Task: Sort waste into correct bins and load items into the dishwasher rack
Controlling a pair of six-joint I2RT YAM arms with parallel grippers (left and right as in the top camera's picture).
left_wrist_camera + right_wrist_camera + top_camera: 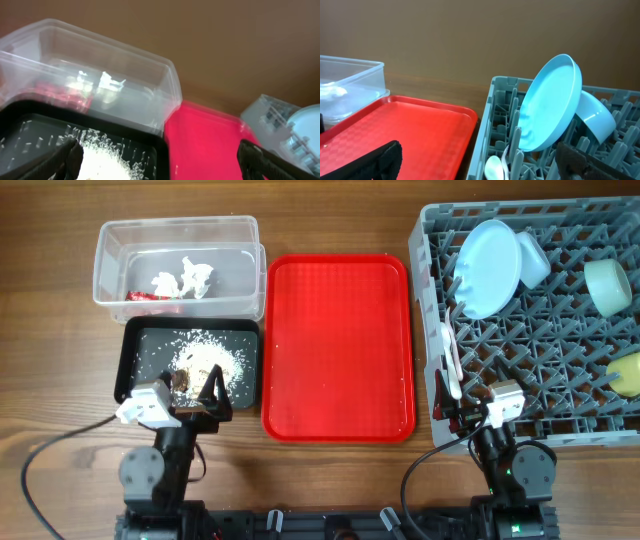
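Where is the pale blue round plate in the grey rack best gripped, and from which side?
Probably its upper rim, from above: the pale blue round plate stands on edge in the grey plastic rack, leaning toward the pale blue bowl, leaving that thin edge free.

Table (50, 380) — tub (175, 222), black bin (140, 345), tray (340, 340), rack (540, 350).

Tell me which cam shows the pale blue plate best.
Right wrist: the pale blue plate is close and sharp, standing tilted on edge among the dishwasher rack pegs. Overhead shows the plate whole but small, from above. Left wrist catches only a blurred sliver of it at the right edge.
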